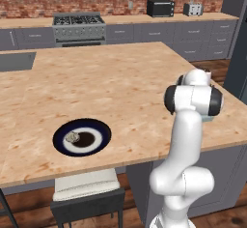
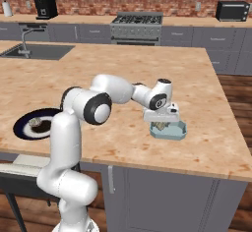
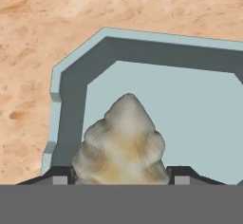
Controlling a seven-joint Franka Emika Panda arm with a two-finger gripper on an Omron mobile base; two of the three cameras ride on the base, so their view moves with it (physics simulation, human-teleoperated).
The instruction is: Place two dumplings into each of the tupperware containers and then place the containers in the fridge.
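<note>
My gripper (image 2: 161, 123) hangs low over the small pale blue tupperware container (image 2: 181, 133) near the island's right front edge. It is shut on a lumpy beige dumpling (image 3: 121, 142), which fills the gap between the two dark fingertips (image 3: 59, 178). The dumpling sits just above the container's floor, inside its left corner (image 3: 71, 61). Another dumpling (image 1: 72, 136) lies on a round dark blue plate (image 1: 60, 140) at the front left of the island, also seen as the plate (image 2: 19, 128) in the right base view. The fridge's dark side (image 1: 240, 53) stands at the far right.
The wooden island top (image 1: 106, 87) stretches wide between plate and container. A sink (image 2: 34, 51) is set into its far left. A stool (image 1: 87, 193) stands below the front edge. Stove (image 1: 79, 26), microwave (image 1: 160, 7) and toaster (image 1: 193, 8) line the back counter.
</note>
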